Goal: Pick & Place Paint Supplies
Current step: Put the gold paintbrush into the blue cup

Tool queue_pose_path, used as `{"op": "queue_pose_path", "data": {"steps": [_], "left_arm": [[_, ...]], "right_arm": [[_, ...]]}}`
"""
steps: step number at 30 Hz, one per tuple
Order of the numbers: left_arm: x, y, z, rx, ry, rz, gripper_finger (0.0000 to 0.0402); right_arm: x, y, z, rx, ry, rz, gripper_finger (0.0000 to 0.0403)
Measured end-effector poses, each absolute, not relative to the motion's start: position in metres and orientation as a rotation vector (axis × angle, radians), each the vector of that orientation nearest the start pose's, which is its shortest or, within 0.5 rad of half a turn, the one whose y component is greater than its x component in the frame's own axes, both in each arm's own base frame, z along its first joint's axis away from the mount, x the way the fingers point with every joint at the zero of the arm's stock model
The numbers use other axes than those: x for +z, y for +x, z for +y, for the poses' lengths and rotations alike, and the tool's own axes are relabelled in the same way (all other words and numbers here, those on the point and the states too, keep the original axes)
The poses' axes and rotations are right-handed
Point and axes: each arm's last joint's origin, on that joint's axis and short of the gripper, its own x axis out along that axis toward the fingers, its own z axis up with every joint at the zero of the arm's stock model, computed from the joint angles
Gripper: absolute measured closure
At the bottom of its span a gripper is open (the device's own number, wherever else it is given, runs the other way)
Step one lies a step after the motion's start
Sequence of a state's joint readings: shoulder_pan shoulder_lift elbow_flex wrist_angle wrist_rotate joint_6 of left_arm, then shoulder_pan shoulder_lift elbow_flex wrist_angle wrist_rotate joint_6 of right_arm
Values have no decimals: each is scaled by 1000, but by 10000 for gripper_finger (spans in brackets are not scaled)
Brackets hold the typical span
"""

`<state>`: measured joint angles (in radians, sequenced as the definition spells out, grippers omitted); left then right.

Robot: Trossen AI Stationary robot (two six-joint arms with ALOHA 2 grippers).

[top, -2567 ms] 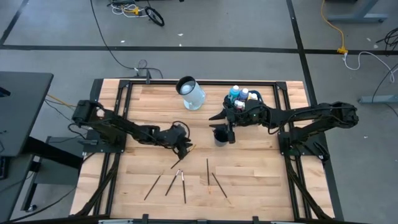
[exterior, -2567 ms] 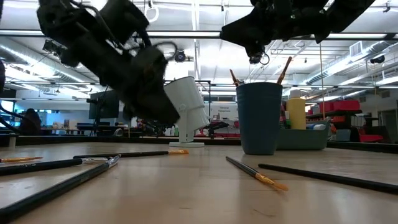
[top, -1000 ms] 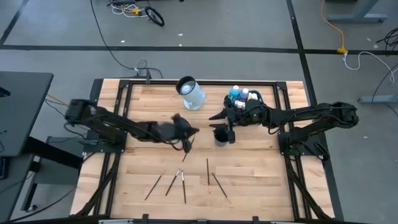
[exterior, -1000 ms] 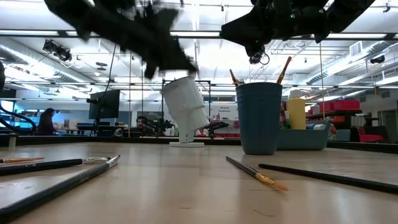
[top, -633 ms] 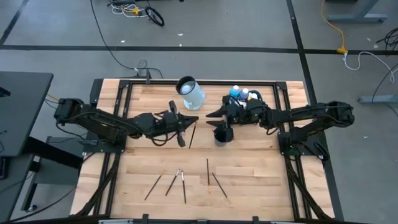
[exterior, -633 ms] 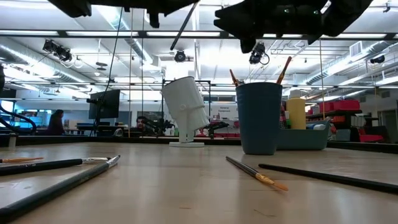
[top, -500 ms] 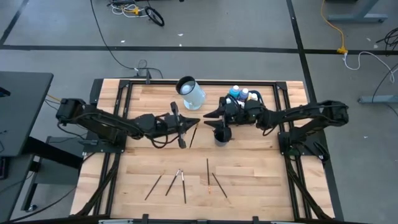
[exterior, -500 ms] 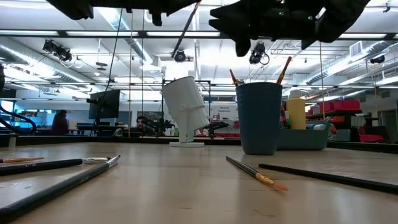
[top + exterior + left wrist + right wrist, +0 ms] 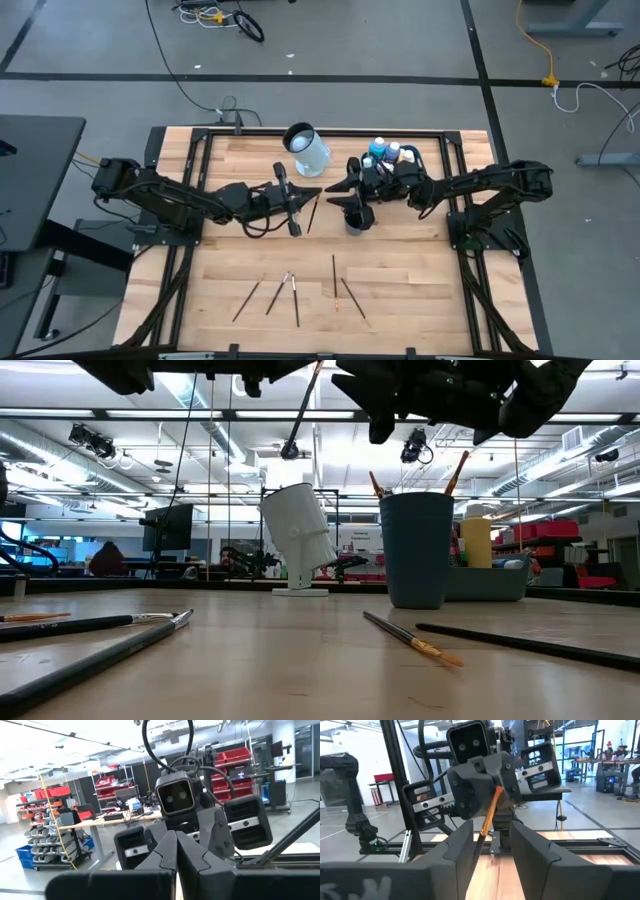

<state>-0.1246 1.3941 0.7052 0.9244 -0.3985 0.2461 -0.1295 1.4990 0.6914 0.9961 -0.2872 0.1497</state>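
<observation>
While the left hand (image 9: 297, 203) stays clamped on a paintbrush (image 9: 313, 212), the open right hand (image 9: 340, 192) has neared it.

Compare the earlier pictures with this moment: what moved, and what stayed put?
The left gripper lifted a paintbrush off the table and carried it toward the right gripper, which edged to meet it, open. The other brushes, cup and white jug stayed put.

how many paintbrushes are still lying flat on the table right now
5 show in the high view: three fanned at front left, two at front centre. Others may be hidden.
</observation>
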Motion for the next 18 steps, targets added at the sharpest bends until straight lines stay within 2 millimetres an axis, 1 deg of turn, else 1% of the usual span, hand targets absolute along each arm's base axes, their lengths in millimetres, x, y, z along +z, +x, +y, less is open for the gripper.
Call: {"op": "queue_pose_path", "data": {"steps": [4,8,13,18], "left_arm": [[278,292,-26,273,187,-213,400],[277,292,-25,285,205,-209,399],[268,301,-20,299,207,-226,400],[254,311,-17,317,251,-238,400]], "right_arm": [[249,306,-33,131,114,-174,272],[249,306,-33,129,114,-175,272],[249,306,-33,129,114,-176,272],[248,306,-33,129,122,-165,272]]}}
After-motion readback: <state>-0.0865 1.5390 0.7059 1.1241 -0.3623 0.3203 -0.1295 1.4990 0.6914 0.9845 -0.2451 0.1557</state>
